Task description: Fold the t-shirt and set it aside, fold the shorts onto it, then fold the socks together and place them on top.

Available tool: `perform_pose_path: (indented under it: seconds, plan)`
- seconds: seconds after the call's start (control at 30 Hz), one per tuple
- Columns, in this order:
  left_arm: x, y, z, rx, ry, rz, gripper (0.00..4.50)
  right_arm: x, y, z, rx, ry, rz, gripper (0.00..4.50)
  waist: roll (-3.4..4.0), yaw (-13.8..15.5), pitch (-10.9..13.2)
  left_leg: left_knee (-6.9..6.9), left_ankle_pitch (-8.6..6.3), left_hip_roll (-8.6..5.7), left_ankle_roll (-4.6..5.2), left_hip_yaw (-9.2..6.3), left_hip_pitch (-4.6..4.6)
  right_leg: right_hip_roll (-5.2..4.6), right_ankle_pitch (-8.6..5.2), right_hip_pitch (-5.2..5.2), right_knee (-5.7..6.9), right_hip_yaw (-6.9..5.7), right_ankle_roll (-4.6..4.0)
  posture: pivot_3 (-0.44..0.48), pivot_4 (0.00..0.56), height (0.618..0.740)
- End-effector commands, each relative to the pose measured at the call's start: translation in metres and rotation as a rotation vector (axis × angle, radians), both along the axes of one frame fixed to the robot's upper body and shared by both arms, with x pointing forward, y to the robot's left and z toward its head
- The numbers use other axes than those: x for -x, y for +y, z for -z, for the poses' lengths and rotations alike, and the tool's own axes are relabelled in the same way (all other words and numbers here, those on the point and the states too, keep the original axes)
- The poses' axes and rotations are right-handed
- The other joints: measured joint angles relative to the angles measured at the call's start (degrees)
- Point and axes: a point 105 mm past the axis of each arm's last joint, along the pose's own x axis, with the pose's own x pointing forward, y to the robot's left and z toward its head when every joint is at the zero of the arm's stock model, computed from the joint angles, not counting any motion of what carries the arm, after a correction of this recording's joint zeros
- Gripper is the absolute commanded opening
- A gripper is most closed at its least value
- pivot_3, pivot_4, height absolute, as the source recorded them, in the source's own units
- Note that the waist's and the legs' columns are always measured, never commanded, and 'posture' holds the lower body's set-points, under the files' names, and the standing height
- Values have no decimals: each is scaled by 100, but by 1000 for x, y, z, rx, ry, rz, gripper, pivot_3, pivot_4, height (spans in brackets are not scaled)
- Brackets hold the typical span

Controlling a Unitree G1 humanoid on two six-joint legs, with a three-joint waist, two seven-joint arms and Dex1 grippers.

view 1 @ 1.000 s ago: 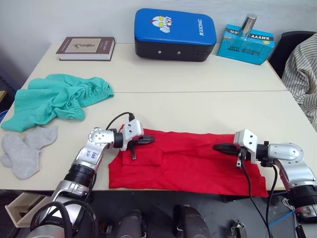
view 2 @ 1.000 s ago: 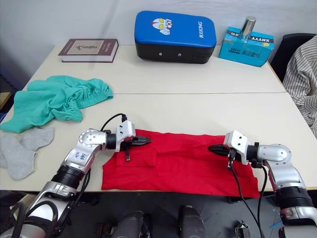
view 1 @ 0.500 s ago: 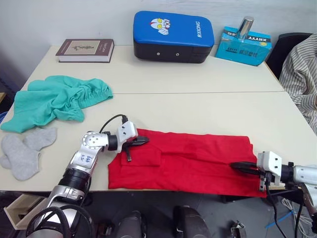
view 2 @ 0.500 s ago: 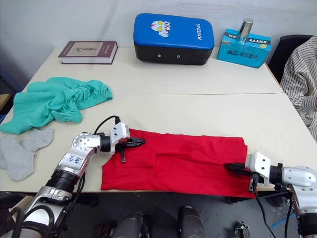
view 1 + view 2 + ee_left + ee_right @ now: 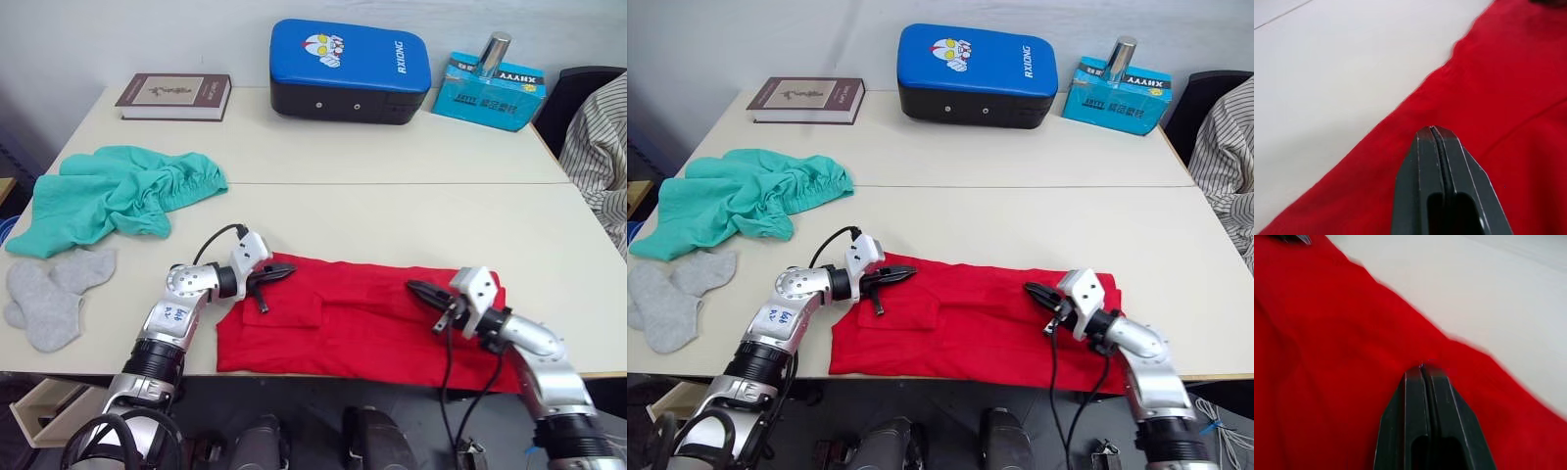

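The t-shirt (image 5: 362,321) lies spread flat along the near edge of the table (image 5: 392,211), folded into a long red band. Both arms reach inward over it from the near side. The left gripper (image 5: 284,268) points right over the shirt's far left edge, its two black fingers pressed together, as the left wrist view also shows. The right gripper (image 5: 415,290) points left over the shirt's right part, forearm angled up from the near right corner; its fingers are likewise closed flat against each other, with no cloth visibly caught between them.

The shorts (image 5: 118,194) lie crumpled at the far left, with the socks (image 5: 49,299) just nearer.

At the far edge sit a book (image 5: 174,96), a blue pad (image 5: 350,70) lettered "RXIONG", and a teal box (image 5: 500,93) lettered "XHYY".
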Motion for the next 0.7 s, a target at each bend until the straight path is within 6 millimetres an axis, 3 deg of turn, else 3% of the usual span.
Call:
perform_pose_path:
  seconds: [0.03,0.17,0.23,0.3,0.37,0.5,0.6,0.7]
  plan:
    - [-8,22,4,-13,15,-141,0,0,-48,8,16,-4,207,23,-12,3,-12,0,-1,0,2,0,5,0,0,5,-1,-4,0,0,150,740]
    - [-6,31,4,-12,43,-168,0,9,-98,-2,-99,-45,389,23,-12,3,-15,-1,-3,1,2,-6,4,-1,0,8,-5,4,0,0,150,740]
    - [-4,38,4,-5,54,-174,0,18,-118,-1,-70,-40,414,23,-11,-8,-15,-3,-4,1,2,-4,5,0,0,8,-6,8,0,0,150,740]
    - [-5,44,-1,24,34,-187,0,21,-130,-7,-67,-60,430,23,-10,-19,-15,-9,-5,3,1,-2,7,2,0,7,-8,9,0,0,150,740]
    - [-4,45,-16,89,-25,-157,0,19,-130,-21,-92,-107,416,23,-9,-109,-15,-19,-5,8,-2,6,11,9,-1,2,-8,17,-1,0,150,740]
    - [9,35,-44,204,-102,-29,0,12,-106,-48,-124,-177,307,23,-6,-170,-13,-44,4,12,-18,10,10,15,-2,-10,-8,21,-3,0,150,740]
    - [29,17,-41,117,-101,149,0,6,-57,-57,-104,-197,157,23,-5,-165,-13,-53,7,14,-23,15,9,20,-2,-18,-7,26,-3,0,150,740]
    - [40,1,-29,68,-74,202,0,5,-10,-50,-127,-173,65,23,-3,-138,-15,-65,11,16,-31,14,11,23,-4,-18,-8,25,-7,0,150,740]
